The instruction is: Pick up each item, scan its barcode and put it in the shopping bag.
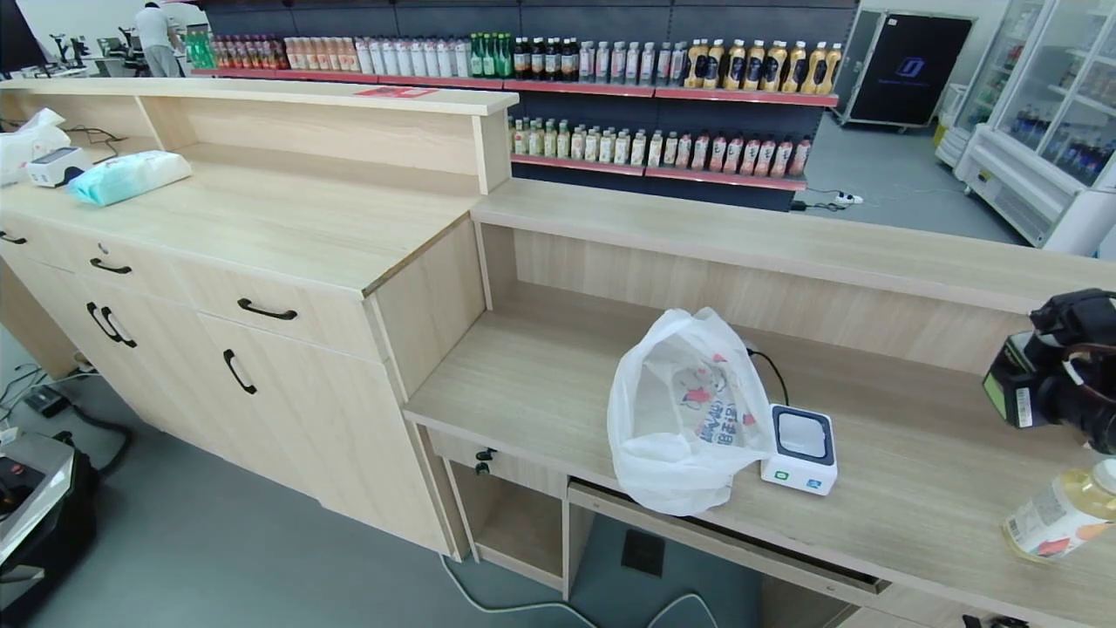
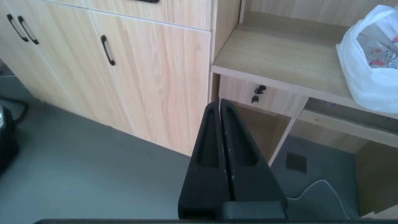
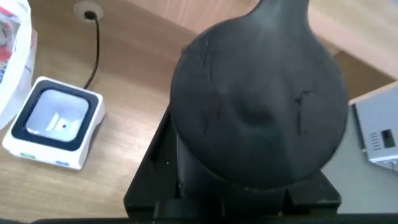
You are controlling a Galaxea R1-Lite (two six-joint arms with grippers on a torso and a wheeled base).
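A white plastic shopping bag point(image 1: 684, 410) stands open on the lower counter, also seen in the left wrist view point(image 2: 373, 56). Right beside it sits a white barcode scanner point(image 1: 800, 449) with its window facing up point(image 3: 55, 121). My right gripper point(image 1: 1051, 384) is at the far right above the counter, shut on a dark package point(image 3: 258, 99) with green on it; the package hides the fingertips. A yellow drink bottle point(image 1: 1059, 515) stands on the counter's front right. My left gripper point(image 2: 221, 146) hangs shut and empty over the floor in front of the cabinet.
The lower counter point(image 1: 540, 384) has a raised back ledge, and a taller counter with drawers point(image 1: 261, 310) stands to its left. A black cable point(image 1: 772, 371) runs from the scanner to the back. A grey device point(image 3: 379, 134) sits right of the held package.
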